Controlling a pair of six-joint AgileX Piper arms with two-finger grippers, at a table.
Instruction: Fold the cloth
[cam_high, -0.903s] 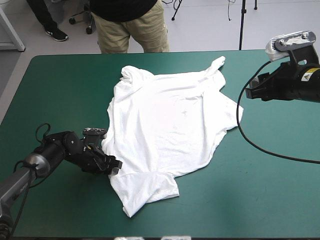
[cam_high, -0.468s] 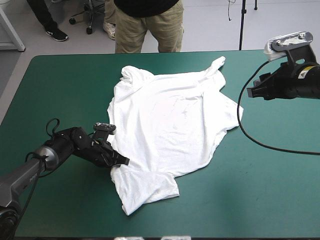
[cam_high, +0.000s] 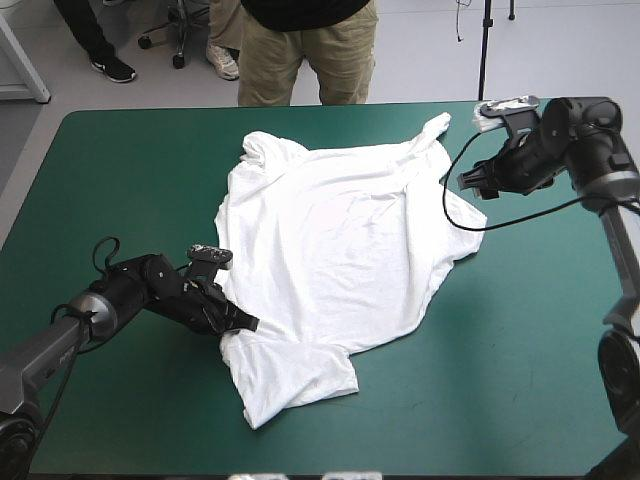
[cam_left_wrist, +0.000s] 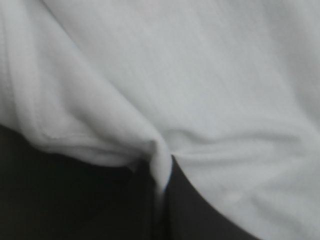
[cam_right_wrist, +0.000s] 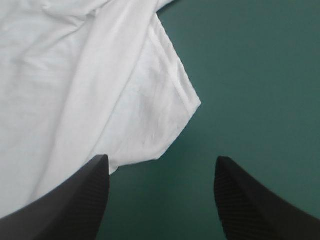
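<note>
On the table (cam_high: 520, 380), left end effector (cam_high: 243, 323) pinches T-shirt (cam_high: 340, 250).

Bright, even light from above covers the desk (cam_high: 520, 380); the T-shirt (cam_high: 340, 240) casts only thin, soft shadows. The left wrist view looks dimmer, seemingly blurred.

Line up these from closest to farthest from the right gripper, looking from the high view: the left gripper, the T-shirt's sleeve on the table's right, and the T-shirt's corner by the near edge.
Starting from the right gripper:
1. The sleeve, just ahead of its open fingers, on the table's right.
2. The left gripper, across the T-shirt, pinching its left edge.
3. The near corner, by the table's near edge.
</note>
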